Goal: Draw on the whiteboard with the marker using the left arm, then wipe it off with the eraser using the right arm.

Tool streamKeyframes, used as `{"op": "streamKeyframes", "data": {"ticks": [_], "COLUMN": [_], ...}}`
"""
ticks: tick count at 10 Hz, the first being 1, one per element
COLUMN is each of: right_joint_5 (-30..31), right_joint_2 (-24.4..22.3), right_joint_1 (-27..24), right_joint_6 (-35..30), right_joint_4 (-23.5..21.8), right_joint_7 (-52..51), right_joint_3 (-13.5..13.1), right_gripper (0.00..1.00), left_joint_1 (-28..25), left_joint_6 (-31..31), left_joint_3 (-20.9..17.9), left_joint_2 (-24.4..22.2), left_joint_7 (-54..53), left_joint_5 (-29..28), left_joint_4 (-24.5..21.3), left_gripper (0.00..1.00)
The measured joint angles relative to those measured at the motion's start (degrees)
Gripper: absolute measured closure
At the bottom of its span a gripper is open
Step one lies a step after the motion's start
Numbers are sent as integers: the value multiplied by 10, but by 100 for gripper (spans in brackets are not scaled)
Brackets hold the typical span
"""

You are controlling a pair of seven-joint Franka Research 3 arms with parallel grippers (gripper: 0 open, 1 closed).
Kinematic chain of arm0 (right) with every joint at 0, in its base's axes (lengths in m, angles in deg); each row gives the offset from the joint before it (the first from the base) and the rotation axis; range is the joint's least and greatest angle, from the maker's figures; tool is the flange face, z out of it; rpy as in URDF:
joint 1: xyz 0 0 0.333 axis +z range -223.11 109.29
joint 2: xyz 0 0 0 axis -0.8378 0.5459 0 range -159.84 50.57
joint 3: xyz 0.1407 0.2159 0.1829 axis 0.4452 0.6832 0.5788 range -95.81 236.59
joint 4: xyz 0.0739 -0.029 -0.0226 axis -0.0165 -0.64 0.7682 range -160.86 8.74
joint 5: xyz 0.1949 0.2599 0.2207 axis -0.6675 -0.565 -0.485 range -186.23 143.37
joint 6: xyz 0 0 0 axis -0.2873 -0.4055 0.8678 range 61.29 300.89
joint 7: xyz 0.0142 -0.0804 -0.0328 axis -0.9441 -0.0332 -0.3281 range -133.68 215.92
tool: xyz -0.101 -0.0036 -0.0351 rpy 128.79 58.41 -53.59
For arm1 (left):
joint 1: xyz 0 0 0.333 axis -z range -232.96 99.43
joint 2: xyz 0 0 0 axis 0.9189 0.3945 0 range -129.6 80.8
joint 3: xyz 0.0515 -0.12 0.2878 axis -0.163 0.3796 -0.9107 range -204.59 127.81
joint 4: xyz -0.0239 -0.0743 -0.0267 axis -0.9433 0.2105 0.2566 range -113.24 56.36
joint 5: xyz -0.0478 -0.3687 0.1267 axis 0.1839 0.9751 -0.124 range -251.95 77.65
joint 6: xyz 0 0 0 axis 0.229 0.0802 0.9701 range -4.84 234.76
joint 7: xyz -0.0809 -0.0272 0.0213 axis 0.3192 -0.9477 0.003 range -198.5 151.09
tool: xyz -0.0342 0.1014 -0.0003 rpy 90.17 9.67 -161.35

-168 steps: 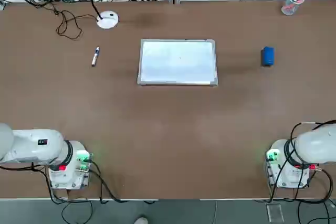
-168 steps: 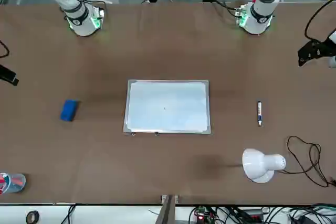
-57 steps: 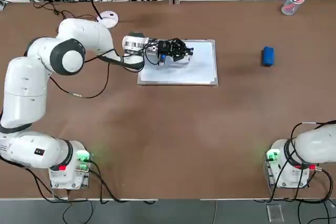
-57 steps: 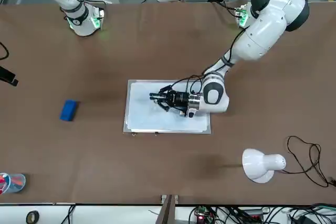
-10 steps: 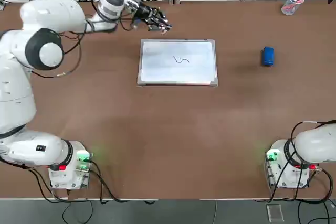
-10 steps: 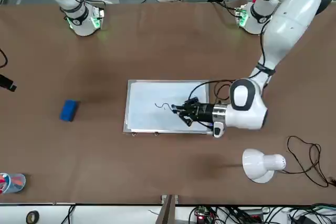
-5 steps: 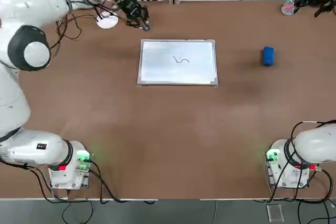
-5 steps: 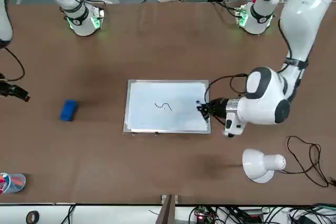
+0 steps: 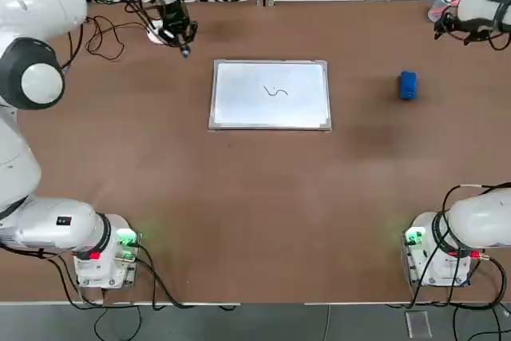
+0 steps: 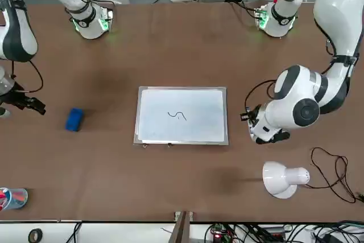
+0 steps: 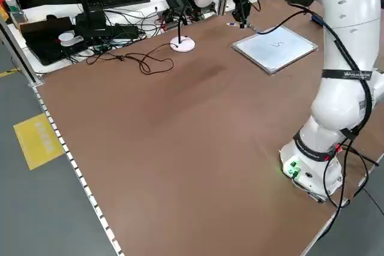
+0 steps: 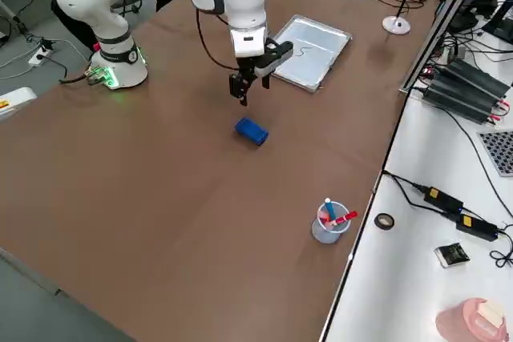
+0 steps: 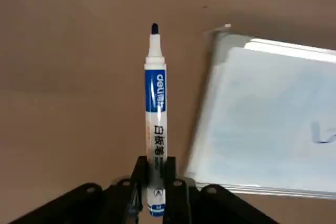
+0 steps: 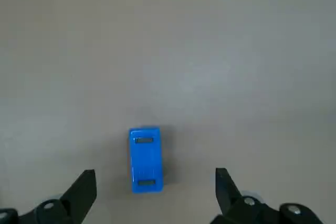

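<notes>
Left gripper (image 13: 153,182) clamped on uncapped marker (image 13: 155,103), above tabletop (image 9: 239,197) beside scribbled whiteboard (image 9: 271,94). Right gripper (image 14: 152,192) spread wide, empty, above eraser (image 14: 144,158), well right of whiteboard.

Even, bright overhead light; soft diffuse shadows on the brown table (image 9: 255,197). Mild glare on the whiteboard (image 13: 273,114). Wrist views slightly soft.

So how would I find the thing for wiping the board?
Find the whiteboard in the middle of the brown table. Off to its side, away from the white lamp, a little eraser lies alone on the bare tabletop. It is the only bright blue block there, unlike the clear cup with red things.
</notes>
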Motion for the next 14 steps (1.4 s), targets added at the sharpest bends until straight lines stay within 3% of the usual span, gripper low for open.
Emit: {"op": "streamKeyframes", "data": {"ticks": [5,9,12,14], "right_joint_5": [0,0,0,0], "right_joint_2": [39,98,134,143], "right_joint_1": [14,43,43,43], "right_joint_6": [75,142,166,170], "right_joint_4": [-35,-51,-52,-53], "right_joint_7": [37,52,52,52], "right_joint_3": [5,8,7,6], "right_gripper": [0,0,0,0], "left_joint_1": [-100,-132,-145,-146], "left_joint_6": [115,245,329,349], "left_joint_3": [0,0,-1,-3], "left_joint_2": [-38,-46,-40,-32], "left_joint_7": [-197,-214,-214,-214], "left_joint_5": [-33,-104,-109,-109], "left_joint_4": [-122,-225,-288,-305], "left_gripper": [82,82,82,82]}}
